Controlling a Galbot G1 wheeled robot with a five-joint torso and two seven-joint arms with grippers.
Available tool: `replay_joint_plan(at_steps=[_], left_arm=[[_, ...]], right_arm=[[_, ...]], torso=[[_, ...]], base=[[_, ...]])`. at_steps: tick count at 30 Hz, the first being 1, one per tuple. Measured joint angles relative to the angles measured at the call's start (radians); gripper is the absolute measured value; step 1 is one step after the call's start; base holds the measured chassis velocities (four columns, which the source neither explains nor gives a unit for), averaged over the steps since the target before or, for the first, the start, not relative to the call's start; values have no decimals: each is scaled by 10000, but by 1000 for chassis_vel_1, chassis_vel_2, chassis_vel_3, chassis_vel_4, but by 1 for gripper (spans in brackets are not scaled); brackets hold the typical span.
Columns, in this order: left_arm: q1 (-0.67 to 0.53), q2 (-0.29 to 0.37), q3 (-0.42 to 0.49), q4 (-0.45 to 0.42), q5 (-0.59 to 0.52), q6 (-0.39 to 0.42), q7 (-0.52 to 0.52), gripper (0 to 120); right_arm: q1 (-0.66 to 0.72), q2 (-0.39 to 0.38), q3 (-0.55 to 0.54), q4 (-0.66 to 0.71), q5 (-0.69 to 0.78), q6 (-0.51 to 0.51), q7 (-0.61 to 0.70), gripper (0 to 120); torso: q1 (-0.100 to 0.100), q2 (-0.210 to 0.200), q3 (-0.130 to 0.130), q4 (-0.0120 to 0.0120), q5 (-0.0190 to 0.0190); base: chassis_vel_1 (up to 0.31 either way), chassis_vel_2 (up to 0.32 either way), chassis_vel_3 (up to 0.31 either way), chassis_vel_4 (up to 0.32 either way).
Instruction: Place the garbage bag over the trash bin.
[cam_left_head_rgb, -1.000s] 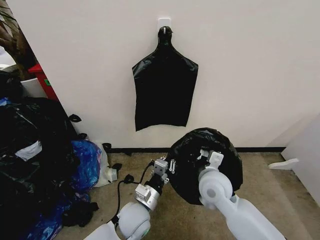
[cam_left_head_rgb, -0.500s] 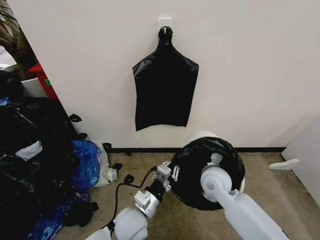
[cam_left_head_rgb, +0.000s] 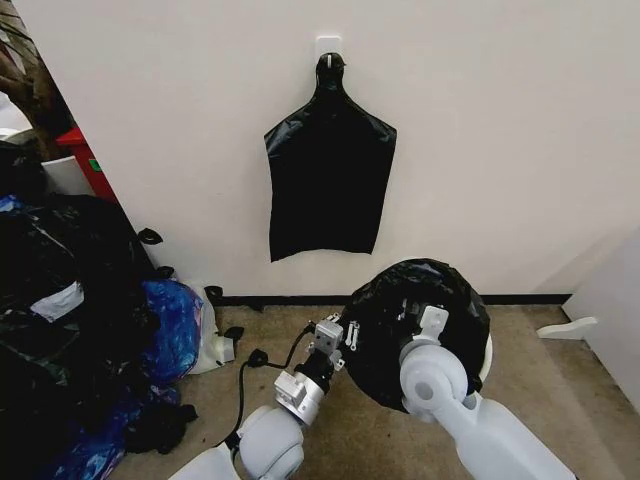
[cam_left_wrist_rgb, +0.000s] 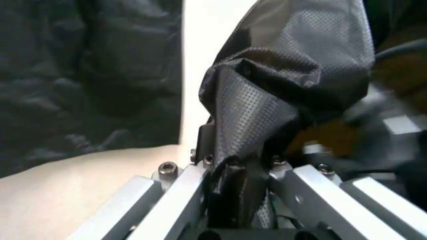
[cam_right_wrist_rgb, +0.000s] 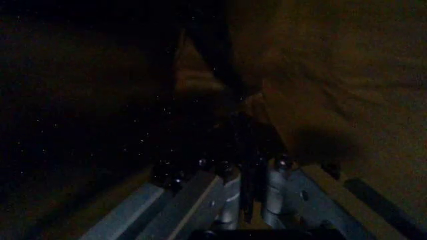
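The garbage bag (cam_left_head_rgb: 415, 315), glossy black plastic, hangs open-mouthed in the trash bin (cam_left_head_rgb: 487, 358), whose cream-white rim peeks out at the bag's right edge. My left gripper (cam_left_head_rgb: 338, 335) is at the bag's left side. In the left wrist view that gripper (cam_left_wrist_rgb: 237, 200) is shut on a bunched fold of the garbage bag (cam_left_wrist_rgb: 267, 110). My right gripper (cam_left_head_rgb: 425, 318) is inside the bag's open mouth. In the dim right wrist view it (cam_right_wrist_rgb: 247, 195) is shut on a thin sheet of black film.
A flat black bag hangs from a wall hook straight behind. A heap of stuffed black bags (cam_left_head_rgb: 60, 300) and a blue bag (cam_left_head_rgb: 172, 325) fill the left floor. A cable (cam_left_head_rgb: 245, 365) lies near my left arm; a white piece (cam_left_head_rgb: 565, 327) lies at the right.
The bag-lined bin and both grippers dipped down and right half a second ago, then came back up and left to nearly where they began. The white rim shows less.
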Motion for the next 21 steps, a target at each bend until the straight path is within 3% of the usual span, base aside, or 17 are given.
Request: replay_joint_plan(at_steps=[4,12,15,20,21], left_arm=[[-77,-107,-366,322,-285,78,-187,3],[-201,-357,-1096,741,-1665,504,-573,3],[-203,-481,-1362,848,-2213,685,-676,3],[136,-537,-2088,800,-3299,1105,-890,3],[136,-537,-2088,800,-3299,1105,-890,3]], right_arm=[[-297,-148,-96,673,-203,-8,-251,0],[-1755,-967,300,2640,-1419,-313,-2006,0],[-2263,-1218,568,3144,-1901,-434,-2393,5],[-2585,-1690,1348,3814,-2917,-510,-3151,28],[-2585,-1690,1348,3814,-2917,-510,-3151,28]], torso=[[0,0,0,0,1],[0,0,0,-3,-1],[0,0,0,-3,1],[0,0,0,3,0],[0,0,0,3,0]], base=[[0,0,0,0],[0,0,0,0],[0,0,0,0],[0,0,0,0],[0,0,0,0]])
